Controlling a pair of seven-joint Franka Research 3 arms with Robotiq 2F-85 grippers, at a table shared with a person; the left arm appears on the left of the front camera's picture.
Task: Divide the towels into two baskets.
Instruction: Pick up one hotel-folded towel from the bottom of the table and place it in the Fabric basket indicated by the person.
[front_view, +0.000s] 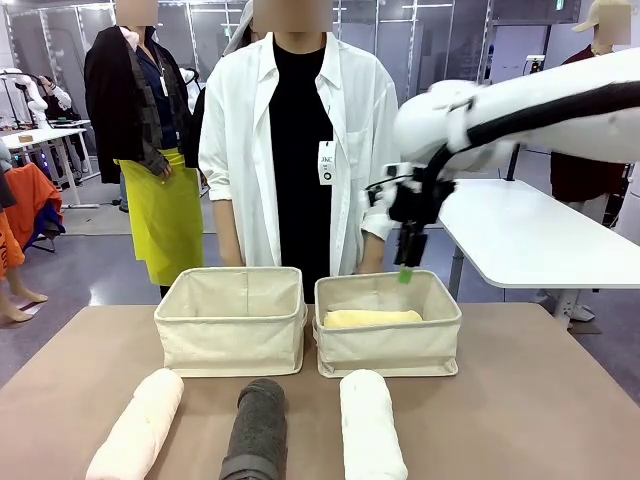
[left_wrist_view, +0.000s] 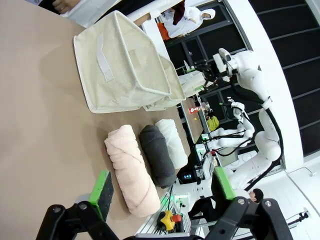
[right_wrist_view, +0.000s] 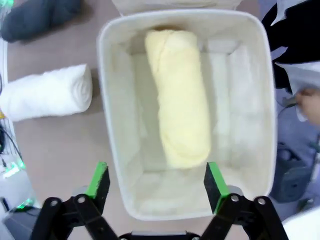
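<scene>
Now | yellow terry roll (right_wrist_view: 180, 95) in soft canvas basket (right_wrist_view: 122, 125) | left fingers (left_wrist_view: 103, 192), right fingers (right_wrist_view: 98, 184) spread, empty

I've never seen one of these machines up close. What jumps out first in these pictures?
A white robot arm reaches in from the right, its open right hand hovering over the right basket, where a pale yellow towel lies. Nearer the camera, the pink towel, dark grey towel and white towel lie in a row on the table. A person in a white shirt stands behind the baskets.
</scene>
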